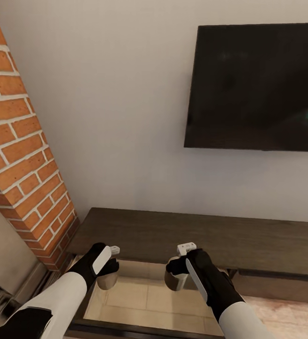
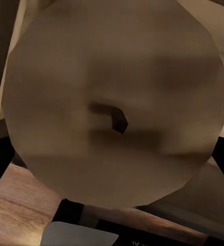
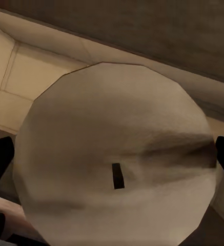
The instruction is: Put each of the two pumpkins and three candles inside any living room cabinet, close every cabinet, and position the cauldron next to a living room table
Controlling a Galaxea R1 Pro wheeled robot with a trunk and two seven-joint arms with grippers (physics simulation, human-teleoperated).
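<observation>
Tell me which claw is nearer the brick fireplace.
Left. The left claw holds a candle over the open drawer beside the brick fireplace; the right claw is farther away.

My left gripper [image 1: 107,269] and right gripper [image 1: 178,273] each hide most of the candle they carry; I see only the lower part of the left candle [image 1: 106,281] and the right candle [image 1: 172,280]. The open drawer [image 1: 144,301] runs off the bottom of the frame. The television [image 1: 257,84] is cut at the right edge. In the left wrist view the candle [image 2: 112,97] blurs, its top clipped.
</observation>
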